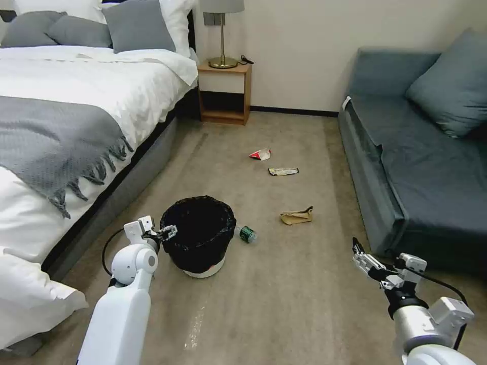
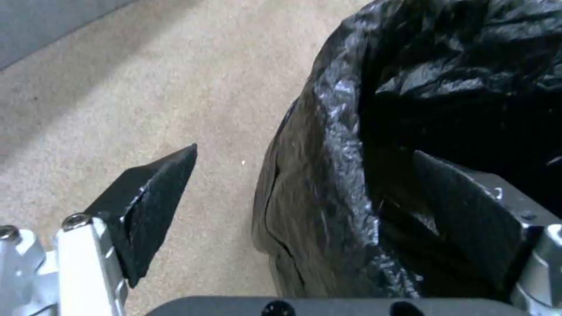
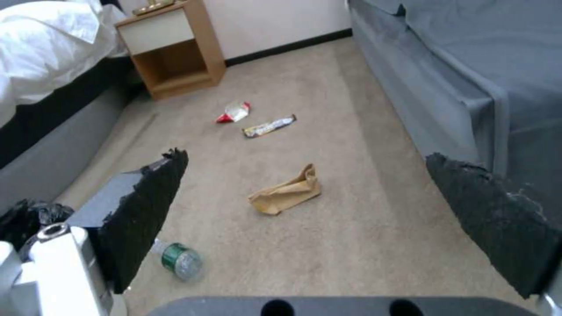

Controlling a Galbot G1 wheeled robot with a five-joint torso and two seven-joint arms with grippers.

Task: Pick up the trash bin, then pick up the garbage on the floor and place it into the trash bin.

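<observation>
the left gripper (image 2: 304, 193) straddles the rim of the trash bin (image 1: 199, 234), lower centre, fingers spread; pinching only the black liner could pull it loose when lifted

bottle (image 1: 247, 233) partly behind trash bin (image 1: 199, 238), wrapper print (image 1: 283, 172) unreadable

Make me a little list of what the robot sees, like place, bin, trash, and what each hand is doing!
Place: bedroom carpet between bed and sofa
Trash bin: upright, black bag liner
Garbage: bottle beside bin; brown paper bag; snack wrapper; red-and-white packet
Left gripper: open, straddling the bin's rim, one finger inside
Right gripper: open, empty, near the sofa
</observation>
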